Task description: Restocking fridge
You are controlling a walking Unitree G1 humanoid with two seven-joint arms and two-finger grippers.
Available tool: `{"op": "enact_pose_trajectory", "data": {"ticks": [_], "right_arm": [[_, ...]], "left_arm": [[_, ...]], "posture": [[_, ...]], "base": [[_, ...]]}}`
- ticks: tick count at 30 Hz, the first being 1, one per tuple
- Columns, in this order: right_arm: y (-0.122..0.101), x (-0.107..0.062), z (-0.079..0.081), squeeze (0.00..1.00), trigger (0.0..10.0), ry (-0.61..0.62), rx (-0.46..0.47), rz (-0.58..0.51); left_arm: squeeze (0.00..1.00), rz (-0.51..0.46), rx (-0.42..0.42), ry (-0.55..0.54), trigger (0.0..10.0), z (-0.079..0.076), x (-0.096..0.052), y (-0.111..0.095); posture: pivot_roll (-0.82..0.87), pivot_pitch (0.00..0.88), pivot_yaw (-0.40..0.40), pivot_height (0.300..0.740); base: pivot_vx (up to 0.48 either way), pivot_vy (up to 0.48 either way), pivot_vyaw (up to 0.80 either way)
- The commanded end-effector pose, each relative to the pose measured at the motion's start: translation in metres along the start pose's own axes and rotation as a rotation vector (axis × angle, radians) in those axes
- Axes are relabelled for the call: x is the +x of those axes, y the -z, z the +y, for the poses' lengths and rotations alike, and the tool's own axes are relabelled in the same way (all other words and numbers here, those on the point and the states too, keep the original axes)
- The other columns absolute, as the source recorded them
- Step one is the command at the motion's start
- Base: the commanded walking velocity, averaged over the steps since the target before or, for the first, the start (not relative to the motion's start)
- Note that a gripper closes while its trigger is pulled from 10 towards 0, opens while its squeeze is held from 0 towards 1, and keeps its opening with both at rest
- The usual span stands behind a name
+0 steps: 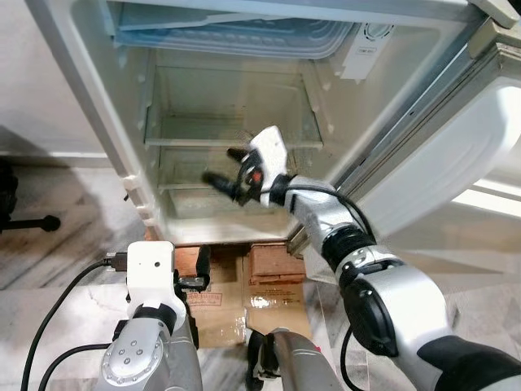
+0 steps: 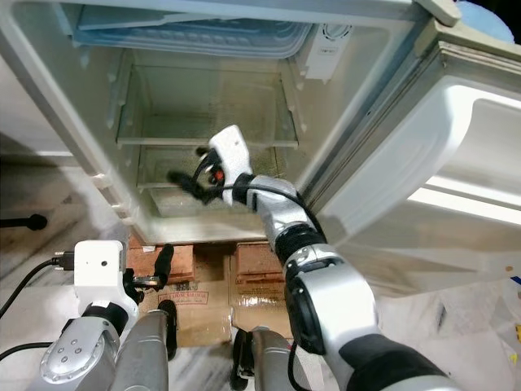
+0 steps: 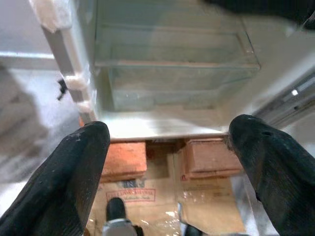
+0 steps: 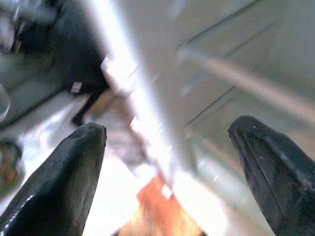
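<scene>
Reaching forward into the open fridge, the right arm extends from the lower right up toward the middle of the cabinet. The right pincer sits in front of the glass shelves, level with the lower one, with its two black fingers spread apart and nothing between them. The fingers point toward the fridge's left wall, so the pincer's long axis runs roughly crosswise to the cabinet opening. In the right wrist view the two fingertips stand well apart against a blurred white edge of the fridge.

The fridge stands upright with its opening facing the robot. Its door is swung wide to the right, its long axis tilting across the upper right corner of the head view. A ribbed translucent tray lies along the top of the cabinet, above the glass shelves. The cabinet floor rests on two reddish bricks, set side by side under the front edge, with flattened cardboard on the marble floor before them.

The left pincer is held low near the front bottom edge of the fridge, aimed at the bricks and cardboard; its fingers stand wide apart and hold nothing.
</scene>
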State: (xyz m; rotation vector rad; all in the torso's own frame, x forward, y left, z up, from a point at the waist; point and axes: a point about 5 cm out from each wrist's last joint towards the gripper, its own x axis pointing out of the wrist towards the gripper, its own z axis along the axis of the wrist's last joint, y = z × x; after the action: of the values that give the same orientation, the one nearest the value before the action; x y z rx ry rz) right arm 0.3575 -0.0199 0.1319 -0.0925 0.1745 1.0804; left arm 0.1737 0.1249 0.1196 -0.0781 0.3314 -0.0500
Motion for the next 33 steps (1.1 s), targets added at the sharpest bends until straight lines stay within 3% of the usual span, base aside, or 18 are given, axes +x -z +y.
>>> {"op": "enact_pose_trajectory", "data": {"ticks": [1, 5, 7, 13, 16, 18, 20, 28, 30, 32, 33], "right_arm": [[0.020, 0.000, 0.005, 1.00, 10.0, 0.008, 0.013, 0.100], [0.021, 0.002, 0.005, 1.00, 10.0, 0.050, -0.011, 0.121], [0.020, 0.003, 0.002, 1.00, 10.0, 0.094, -0.050, 0.155], [0.013, 0.003, -0.005, 1.00, 10.0, 0.174, -0.127, 0.197], [0.014, 0.003, -0.006, 1.00, 10.0, 0.195, -0.147, 0.228], [0.013, 0.000, -0.016, 1.00, 10.0, 0.310, -0.193, 0.302], [0.012, -0.001, -0.017, 1.00, 10.0, 0.327, -0.200, 0.310], [-0.012, -0.001, -0.030, 1.00, 10.0, 0.445, -0.237, 0.264], [-0.025, -0.001, -0.034, 1.00, 10.0, 0.487, -0.230, 0.206], [-0.033, -0.001, -0.037, 0.95, 10.0, 0.514, -0.226, 0.171], [-0.037, 0.000, -0.038, 0.65, 10.0, 0.532, -0.231, 0.156]], "left_arm": [[0.00, 0.063, -0.003, 0.028, 10.0, -0.004, -0.001, 0.010], [0.00, 0.135, -0.003, -0.002, 10.0, -0.002, -0.005, 0.021], [0.00, 0.184, -0.052, -0.055, 10.0, 0.001, -0.012, 0.026], [0.00, 0.225, -0.050, -0.104, 10.0, 0.006, -0.031, 0.029], [0.00, 0.246, -0.041, -0.125, 10.0, 0.009, -0.034, 0.033], [0.00, 0.264, -0.046, -0.149, 10.0, 0.011, -0.037, 0.034], [0.00, 0.265, -0.047, -0.149, 10.0, 0.011, -0.038, 0.034], [0.00, 0.280, -0.054, -0.160, 10.0, 0.010, -0.042, 0.034], [0.00, 0.289, -0.056, -0.170, 10.0, 0.010, -0.043, 0.035], [0.00, 0.292, -0.057, -0.176, 10.0, 0.010, -0.044, 0.035], [0.00, 0.300, -0.054, -0.185, 10.0, 0.012, -0.045, 0.035]], "posture": [[0.29, 0.202, -0.186, 0.740], [0.27, 0.222, -0.194, 0.740], [0.27, 0.232, -0.199, 0.740], [0.29, 0.262, -0.213, 0.740], [0.29, 0.270, -0.216, 0.740], [0.30, 0.285, -0.220, 0.740], [0.30, 0.287, -0.221, 0.740], [0.31, 0.303, -0.230, 0.740], [0.32, 0.302, -0.234, 0.740], [0.33, 0.305, -0.237, 0.740], [0.33, 0.306, -0.237, 0.740]], "base": [[0.000, 0.000, 0.00], [0.000, 0.000, 0.00], [0.000, 0.000, 0.00], [0.000, 0.000, 0.00], [0.000, 0.000, 0.00], [0.000, 0.000, 0.00], [0.000, 0.000, 0.00], [0.000, 0.000, 0.00], [0.000, 0.000, 0.00], [0.000, 0.000, 0.00], [0.000, 0.000, 0.00]]}}
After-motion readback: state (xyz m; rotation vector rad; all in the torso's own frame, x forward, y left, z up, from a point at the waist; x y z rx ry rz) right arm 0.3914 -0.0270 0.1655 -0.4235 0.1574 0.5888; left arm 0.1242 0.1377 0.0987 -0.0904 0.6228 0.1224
